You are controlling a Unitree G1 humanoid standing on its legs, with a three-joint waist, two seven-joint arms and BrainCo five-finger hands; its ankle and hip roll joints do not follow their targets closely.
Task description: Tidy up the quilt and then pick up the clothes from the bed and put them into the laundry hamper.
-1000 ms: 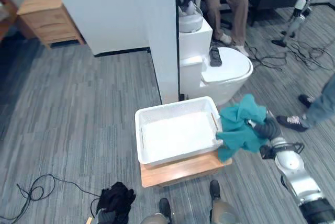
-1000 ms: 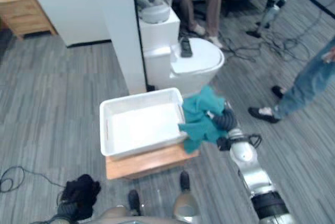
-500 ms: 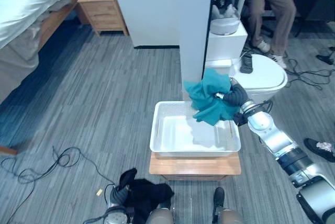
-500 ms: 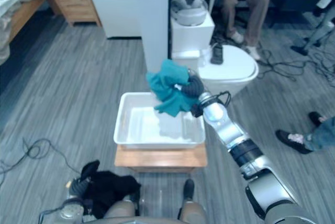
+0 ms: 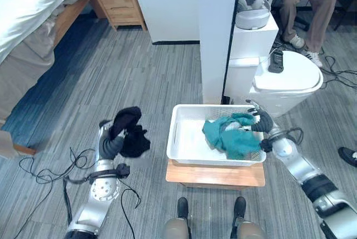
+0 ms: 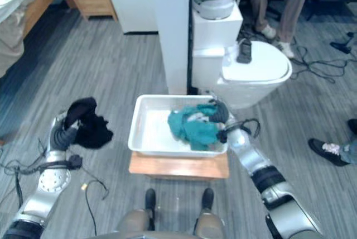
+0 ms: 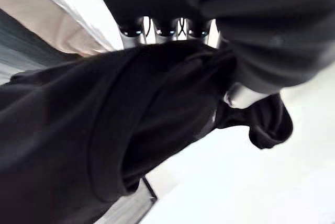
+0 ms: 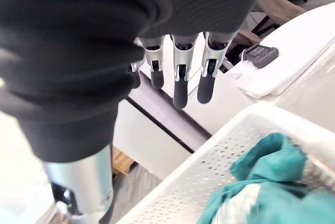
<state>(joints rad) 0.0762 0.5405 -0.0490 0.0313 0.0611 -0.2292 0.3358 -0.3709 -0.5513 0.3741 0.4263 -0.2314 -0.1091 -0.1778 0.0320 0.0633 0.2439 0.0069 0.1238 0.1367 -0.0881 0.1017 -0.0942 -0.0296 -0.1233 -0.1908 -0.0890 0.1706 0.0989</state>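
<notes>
Hamper: the white laundry hamper (image 5: 187, 148) is sitting on a low wooden stand (image 5: 215, 175) on the grey floor (image 5: 139, 94), just in front of a white pillar (image 5: 217, 32).
Inside the hamper: a teal garment (image 5: 228, 137) is lying crumpled in the half nearer the right hand – the other half is showing bare white bottom.
Right hand: the right hand (image 5: 260, 120) is hovering over the hamper's rim beside the teal garment; in its wrist view the fingers (image 8: 180, 85) are hanging straight and apart, gripping nothing.
Left hand: the left hand (image 5: 110, 143) is raised to the left of the hamper, well apart from it, and its fingers are curling tight around a black garment (image 5: 131, 133).
Black garment: it is hanging from the left hand above the floor – not in the hamper.
Bed: the bed (image 5: 30, 21) with its white quilt (image 5: 28, 1) is standing at the far left.
</notes>
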